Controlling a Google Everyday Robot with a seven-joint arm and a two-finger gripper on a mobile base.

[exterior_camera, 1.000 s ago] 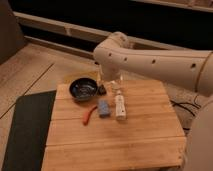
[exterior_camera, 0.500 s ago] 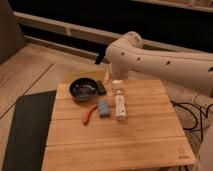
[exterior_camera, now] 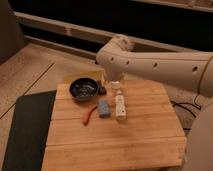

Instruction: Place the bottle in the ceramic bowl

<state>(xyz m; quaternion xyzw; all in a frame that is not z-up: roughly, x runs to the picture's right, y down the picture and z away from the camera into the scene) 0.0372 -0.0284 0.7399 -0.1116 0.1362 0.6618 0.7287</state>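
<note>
The white bottle [exterior_camera: 120,106] lies on its side on the wooden table [exterior_camera: 115,145], cap end pointing away from me, right of centre. The dark ceramic bowl [exterior_camera: 83,88] stands upright at the table's back left and looks empty. My gripper [exterior_camera: 116,85] hangs from the large white arm [exterior_camera: 155,65] well above the bottle's cap end, right of the bowl. It holds nothing that I can see.
A blue block [exterior_camera: 103,107] lies just left of the bottle. A red-handled tool [exterior_camera: 90,115] lies left of the block. A small flat dark object [exterior_camera: 102,91] sits by the bowl's right rim. A dark mat [exterior_camera: 27,130] lies left of the table.
The arm swung slightly right, then back left. The gripper has dropped a little toward the bottle's cap end. The bottle, bowl and other items have not moved.
</note>
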